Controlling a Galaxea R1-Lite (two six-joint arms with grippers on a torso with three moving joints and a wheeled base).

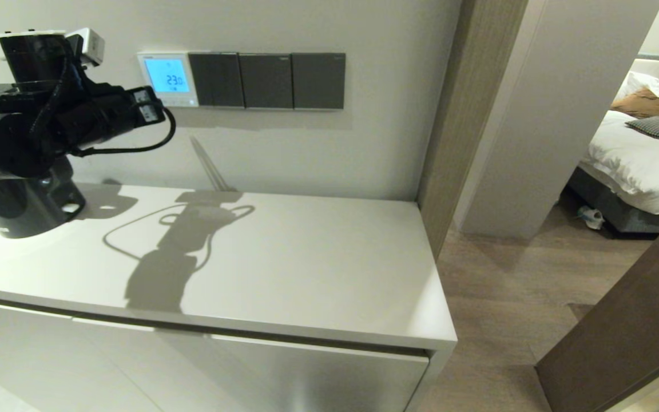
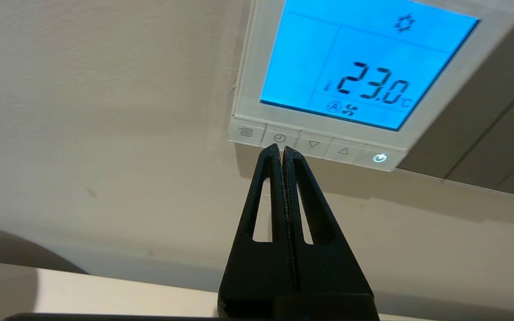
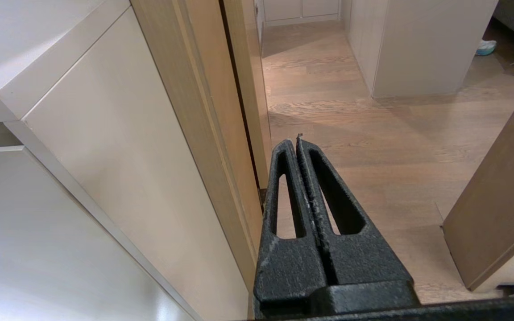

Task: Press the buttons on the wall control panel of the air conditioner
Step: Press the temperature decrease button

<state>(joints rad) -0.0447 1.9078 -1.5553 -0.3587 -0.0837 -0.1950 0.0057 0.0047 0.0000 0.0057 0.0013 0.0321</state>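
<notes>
The left arm (image 1: 26, 131) reaches level over the white bench's (image 1: 284, 257) back left corner toward the wall. The left gripper (image 2: 282, 149) has its jaws pressed together, tips at the clock button (image 2: 279, 138) of the control panel (image 1: 168, 78). The panel sits flat on the wall above the bench's back edge, facing the room, button row running horizontally. The right gripper (image 3: 296, 141), jaws closed on nothing, hangs off the bench's right edge over wood floor (image 3: 373, 125).

One control panel (image 1: 167, 78), five buttons (image 2: 313, 144), three dark switch plates (image 1: 266, 80).
</notes>
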